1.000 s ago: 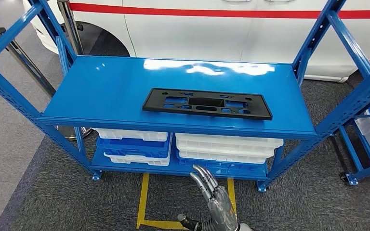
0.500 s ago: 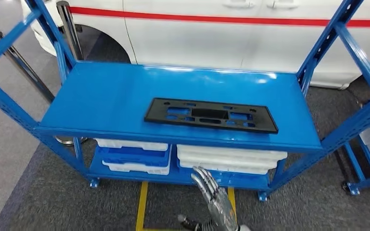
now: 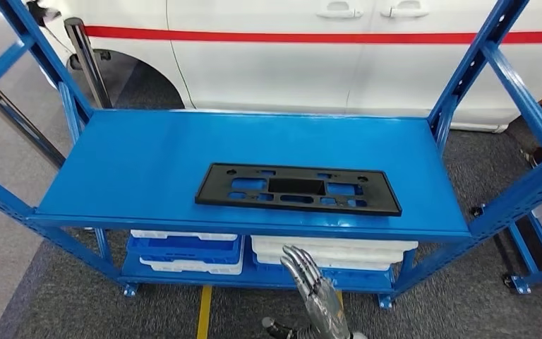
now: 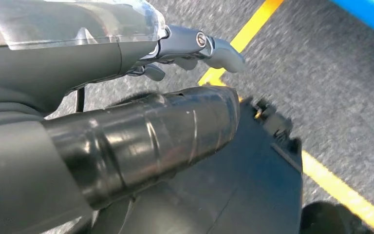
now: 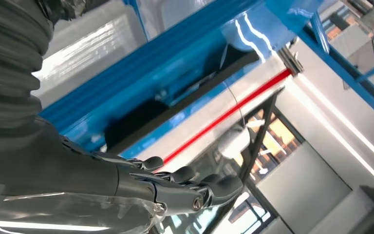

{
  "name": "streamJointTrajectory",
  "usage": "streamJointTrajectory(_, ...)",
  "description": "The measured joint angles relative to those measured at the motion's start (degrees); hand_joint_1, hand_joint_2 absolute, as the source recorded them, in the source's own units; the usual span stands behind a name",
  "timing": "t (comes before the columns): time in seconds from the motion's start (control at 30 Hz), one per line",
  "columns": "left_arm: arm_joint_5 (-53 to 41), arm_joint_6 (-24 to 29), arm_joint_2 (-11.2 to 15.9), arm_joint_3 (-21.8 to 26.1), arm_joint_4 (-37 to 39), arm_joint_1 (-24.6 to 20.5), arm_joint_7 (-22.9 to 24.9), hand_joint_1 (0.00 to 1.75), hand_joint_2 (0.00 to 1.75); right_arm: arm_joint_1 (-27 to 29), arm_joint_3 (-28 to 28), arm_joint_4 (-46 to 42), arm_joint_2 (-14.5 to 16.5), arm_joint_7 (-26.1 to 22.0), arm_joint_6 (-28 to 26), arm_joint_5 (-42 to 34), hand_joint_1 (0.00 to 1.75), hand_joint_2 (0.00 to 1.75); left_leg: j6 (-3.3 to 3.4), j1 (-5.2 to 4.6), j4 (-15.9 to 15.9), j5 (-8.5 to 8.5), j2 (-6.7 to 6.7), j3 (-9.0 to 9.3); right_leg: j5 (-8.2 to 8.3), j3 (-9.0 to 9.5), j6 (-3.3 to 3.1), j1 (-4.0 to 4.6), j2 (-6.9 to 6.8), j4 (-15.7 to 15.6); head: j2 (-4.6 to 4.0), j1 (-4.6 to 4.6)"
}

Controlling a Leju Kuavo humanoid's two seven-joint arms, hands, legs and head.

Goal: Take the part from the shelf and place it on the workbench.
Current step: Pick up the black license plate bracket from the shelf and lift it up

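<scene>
- We are in the approach step: the part (image 3: 298, 188), a flat black plate with cut-outs, lies untouched on the shelf (image 3: 148, 162), near its front edge.
- Our left hand (image 4: 195, 46) hangs low over the floor, holding nothing, fingers loosely apart.
- Our right hand (image 3: 315, 286) is raised in front of the shelf, above its edge, fingers spread, empty.
- Next we must move it forward over the shelf to the part.
- White and blue trays (image 3: 328, 251) sit below; a white car (image 3: 289, 63) stands behind. The blue uprights (image 3: 466, 70) could hinder our arms.
</scene>
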Motion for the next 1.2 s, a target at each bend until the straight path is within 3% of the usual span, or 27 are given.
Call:
streamJointTrajectory(0.1, 0.0, -0.1, 0.0, 0.0, 0.0, 0.1, 0.1, 0.0, 0.0, -0.1, 0.0, -0.1, 0.0, 0.0, -0.2, 0.1, 0.0, 1.75, 1.15, 0.23, -1.3, 0.03, -0.05, 1.42, -0.54, 0.45, 0.83, 0.1, -0.1, 1.2, 0.0, 0.01)
streamJointTrajectory(0.13, 0.0, -0.1, -0.1, 0.0, 0.0, 0.0, 0.1, 0.0, 0.0, -0.1, -0.1, -0.1, 0.0, 0.0, -0.3, 0.1, 0.0, 1.75, 1.44, 0.37, -1.6, -0.06, -0.03, 2.13, -1.1, -0.17, 1.08, 0.04, -0.15, 2.6, 0.0, 0.06)
streamJointTrajectory(0.17, 0.0, -0.1, -0.1, 0.0, 0.0, -0.1, 0.2, 0.0, 0.0, -0.1, -0.1, -0.2, -0.1, 0.0, -0.5, 0.2, 0.0, 1.75, 1.67, 0.46, -1.9, -0.19, 0.0, 2.68, -2.13, -1.64, 1.35, -0.1, -0.21, 5.3, 0.0, 0.12)
streamJointTrajectory(0.23, 0.0, -0.1, -0.1, 0.0, 0.0, -0.2, 0.2, 0.0, 0.0, -0.1, -0.2, -0.2, -0.1, 0.1, -0.8, 0.5, 0.0, 1.75, 1.99, 0.45, -2.1, -0.71, 0.01, 3.27, -4.77, -6.28, 1.96, -0.37, -0.29, 12.3, 0.0, 0.21)
streamJointTrajectory(0.27, 0.0, -0.1, -0.1, 0.0, 0.0, -0.2, 0.2, 0.0, 0.0, 0.0, -0.3, -0.2, -0.2, 0.1, -0.9, 0.7, 0.0, 1.75, 2.04, 0.45, -2.0, -1.08, -0.01, 3.6, -5.4, -8.62, 2.23, -0.5, -0.3, 15.0, 0.0, 0.21)
streamJointTrajectory(0.3, 0.0, -0.1, -0.1, 0.0, 0.0, -0.2, 0.2, 0.0, 0.0, 0.0, -0.4, -0.2, -0.2, 0.1, -1.0, 1.0, 0.0, 1.75, 2.0, 0.45, -2.0, -1.51, -0.03, 4.05, -4.98, -10.16, 2.43, -0.62, -0.34, 15.9, 0.0, 0.2)
streamJointTrajectory(0.33, 0.0, -0.1, -0.1, 0.0, 0.0, -0.1, 0.2, 0.0, 0.0, 0.0, -0.5, -0.3, -0.3, 0.2, -1.0, 1.2, 0.0, 1.75, 1.91, 0.46, -2.0, -1.98, -0.05, 4.67, -3.34, -10.76, 2.51, -0.7, -0.4, 14.8, 0.0, 0.21)
streamJointTrajectory(0.4, 0.0, -0.1, -0.2, 0.0, 0.0, 0.0, 0.1, 0.0, 0.0, 0.0, -0.7, -0.5, -0.4, 0.4, -1.0, 1.8, 0.0, 1.75, 1.59, 0.45, -2.1, -3.1, -0.09, 6.17, 2.39, -9.79, 2.26, -0.72, -0.59, 8.2, 0.0, 0.24)
streamJointTrajectory(0.43, 0.0, -0.1, -0.2, 0.0, 0.1, 0.0, 0.0, 0.0, 0.0, 0.0, -0.8, -0.7, -0.5, 0.5, -1.0, 2.0, 0.0, 1.75, 1.32, 0.41, -2.1, -3.63, -0.14, 6.75, 4.21, -9.26, 1.97, -0.55, -0.75, 5.0, 0.0, 0.2)
streamJointTrajectory(0.47, 0.0, 0.0, -0.3, 0.0, 0.1, -0.1, 0.0, 0.0, 0.0, 0.1, -0.9, -0.8, -0.6, 0.6, -1.0, 2.3, 0.0, 1.75, 0.98, 0.35, -2.1, -4.13, -0.17, 7.02, 5.37, -8.86, 1.61, -0.37, -0.86, 2.9, 0.0, 0.17)
streamJointTrajectory(0.6, 0.0, 0.2, -0.2, 0.0, 0.1, -0.3, 0.0, 0.0, 0.0, 0.4, -1.3, -1.7, -0.8, 0.8, -1.4, 3.0, 0.0, 1.75, -0.39, 0.26, -1.3, -4.7, -0.15, 7.73, 5.52, -7.7, 0.09, -0.28, -0.67, 1.1, 0.0, 0.1)
streamJointTrajectory(0.67, 0.0, 0.2, -0.2, 0.0, 0.1, -0.4, 0.0, 0.0, 0.0, 0.3, -1.3, -2.1, -0.8, 0.8, -1.6, 3.1, 0.0, 1.75, -0.81, 0.38, 3.1, -5.63, -0.18, 5.54, 5.22, -6.5, -0.61, -0.49, -0.68, 0.5, 0.0, 0.04)
streamJointTrajectory(0.73, 0.0, 0.2, -0.3, 0.0, 0.1, -0.4, 0.0, 0.0, 0.0, 0.3, -1.4, -2.2, -0.9, 0.8, -1.7, 3.2, 0.0, 1.75, -1.28, 0.51, 10.1, -8.33, -0.2, 1.15, 4.57, -5.74, -1.05, -0.45, -0.72, 0.4, 0.0, -0.02)
streamJointTrajectory(0.8, 0.0, 0.2, -0.2, 0.0, 0.1, -0.3, 0.0, 0.0, 0.0, 0.4, -1.5, -2.4, -1.0, 0.9, -1.9, 3.4, 0.0, 1.75, -1.64, 0.63, 13.7, -10.05, -0.18, -2.25, 3.78, -4.85, -1.12, -0.4, -0.56, 0.4, 0.0, -0.03)
streamJointTrajectory(0.83, 0.0, 0.2, -0.2, 0.0, 0.1, -0.2, 0.0, 0.0, 0.0, 0.5, -1.6, -2.6, -1.0, 0.9, -1.9, 3.6, 0.0, 1.75, -1.63, 0.67, 12.9, -9.15, -0.17, -2.73, 3.37, -4.28, -1.07, -0.4, -0.43, 0.4, 0.0, -0.02)
streamJointTrajectory(0.9, 0.0, 0.2, -0.2, 0.0, 0.1, 0.0, 0.0, 0.0, 0.0, 0.7, -1.8, -3.0, -1.2, 1.1, -2.0, 3.9, 0.0, 1.75, -1.23, 0.68, 6.2, -3.58, -0.17, -1.46, 2.46, -3.06, -0.8, -0.4, -0.25, 0.4, 0.0, -0.02)
streamJointTrajectory(0.97, 0.0, 0.2, -0.2, 0.0, 0.1, 0.0, 0.1, 0.0, 0.0, 0.8, -2.1, -3.4, -1.3, 1.3, -2.2, 4.0, 0.0, 1.75, -0.69, 0.42, 0.6, 0.03, -0.2, -0.13, 1.69, -2.33, -0.3, -0.29, -0.2, 0.5, 0.0, -0.03)
streamJointTrajectory(1.03, 0.0, 0.3, -0.2, 0.0, 0.2, -0.1, 0.3, 0.0, 0.0, 1.0, -2.4, -3.8, -1.4, 1.5, -2.4, 4.2, 0.0, 1.75, -0.3, 0.26, -0.6, 0.47, -0.26, 0.04, 1.19, -2.24, 0.16, -0.09, -0.18, 0.7, 0.0, -0.06)
streamJointTrajectory(1.2, 0.0, 0.6, -0.2, 0.1, 0.2, -0.1, 0.8, 0.0, 0.0, 1.1, -3.0, -4.7, -1.8, 1.7, -2.8, 4.9, 0.0, 1.75, 0.01, 0.13, -0.9, 1.05, -0.3, 0.15, 1.04, -1.97, 0.02, -0.1, -0.3, 0.1, 0.0, -0.06)
